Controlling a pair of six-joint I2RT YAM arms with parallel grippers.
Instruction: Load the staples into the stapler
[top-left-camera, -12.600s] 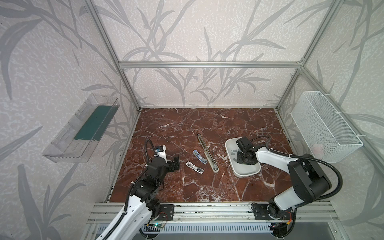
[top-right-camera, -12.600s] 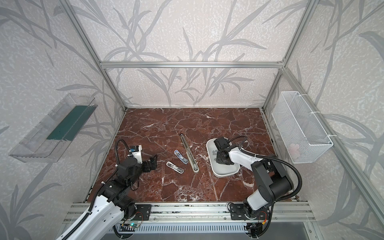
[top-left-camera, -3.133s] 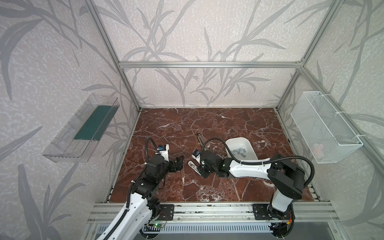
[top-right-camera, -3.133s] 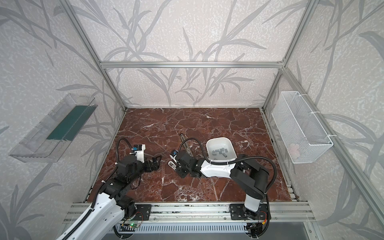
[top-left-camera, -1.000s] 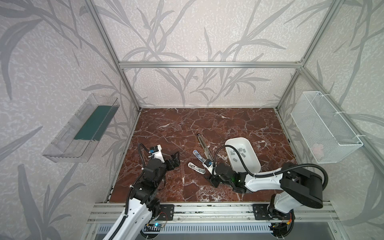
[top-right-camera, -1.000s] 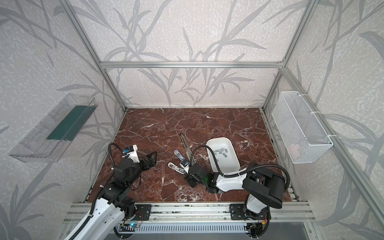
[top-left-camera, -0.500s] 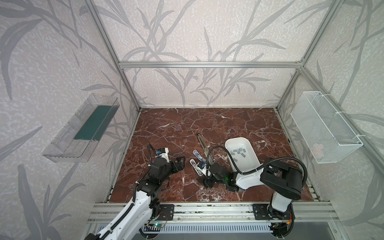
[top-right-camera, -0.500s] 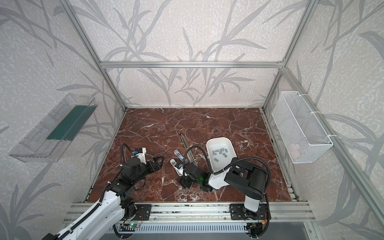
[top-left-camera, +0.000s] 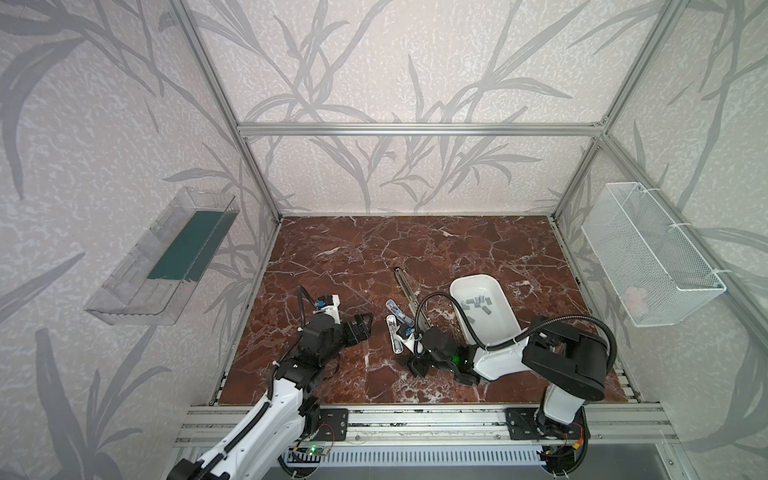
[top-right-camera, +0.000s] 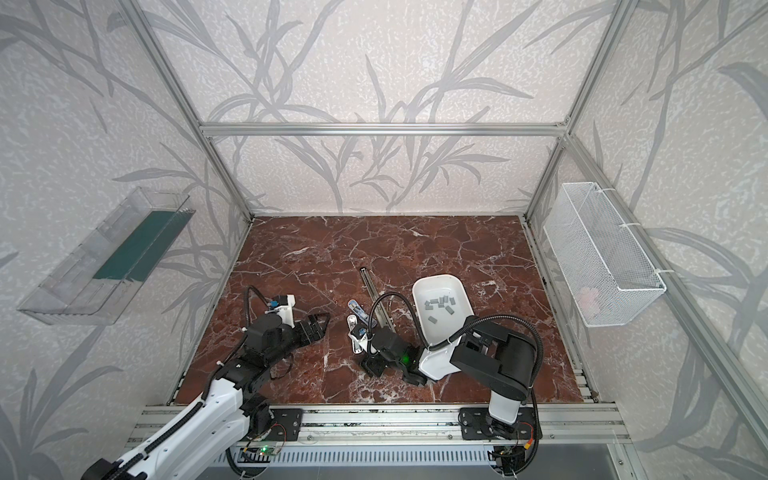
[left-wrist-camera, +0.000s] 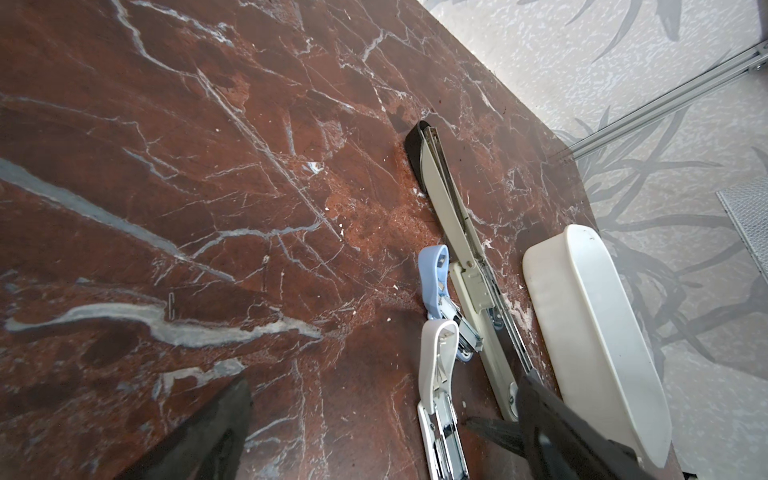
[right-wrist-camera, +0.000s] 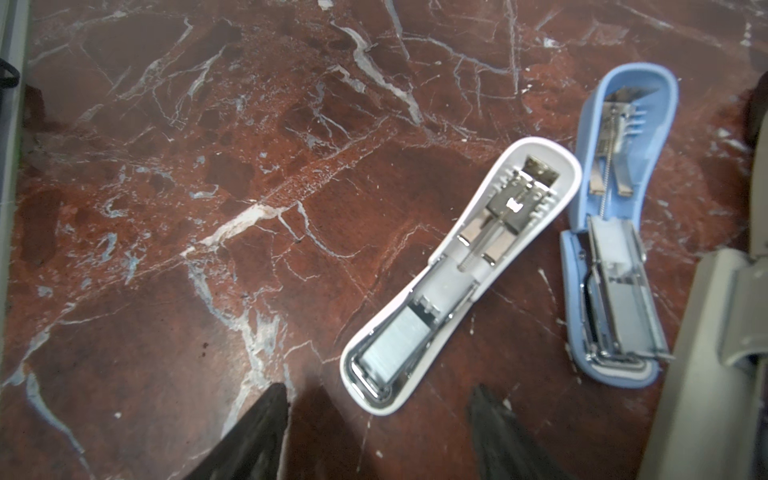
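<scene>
A white stapler (right-wrist-camera: 461, 266) lies opened flat on the marble, with a grey strip of staples (right-wrist-camera: 397, 345) in its magazine. A blue stapler (right-wrist-camera: 615, 232), also opened, lies beside it. More staples (top-left-camera: 478, 301) lie loose in the white tray (top-left-camera: 505, 320). My right gripper (right-wrist-camera: 376, 401) is open and empty, low over the table just before the white stapler's (top-left-camera: 392, 336) near end. My left gripper (left-wrist-camera: 382, 390) hovers wide open to the left of the white stapler (left-wrist-camera: 436, 374), touching nothing. Both grippers (top-left-camera: 361, 328) (top-left-camera: 417, 363) show in both top views.
A long beige stapler (top-left-camera: 409, 291) lies between the small staplers and the tray. A single loose staple (left-wrist-camera: 171, 305) lies on the marble. A wire basket (top-left-camera: 648, 257) hangs on the right wall and a clear bin (top-left-camera: 162, 257) on the left wall.
My left gripper has moved right, closer to the staplers. My right gripper has shifted far left and toward the front edge, and its jaws have widened. The white stapler has turned a little.
</scene>
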